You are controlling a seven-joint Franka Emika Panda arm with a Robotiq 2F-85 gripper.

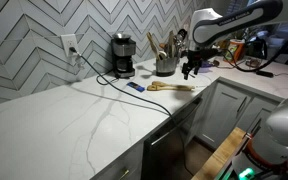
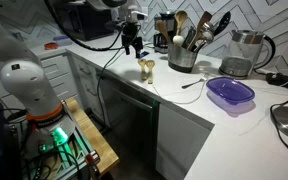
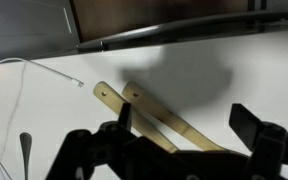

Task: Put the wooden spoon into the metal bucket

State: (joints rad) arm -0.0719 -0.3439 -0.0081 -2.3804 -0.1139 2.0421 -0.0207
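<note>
My gripper [image 3: 180, 138] points down over the white counter [image 1: 64, 120] with its jaws wide apart and gripping nothing, and my arm [image 1: 234, 22] reaches to it almost level from the side. Under it, in the wrist view, the wooden spoon [image 3: 159, 112] lies flat on the counter, just beside a second wooden handle [image 3: 106, 97]. Farther back, the metal bucket [image 1: 165, 66] stands upright with utensils in it, near the coffee maker [image 1: 123, 56].

Arm [image 1: 234, 20] ext'd, gripper [image 1: 191, 68] facing down, fingers [image 3: 246, 122] wide apart
</note>
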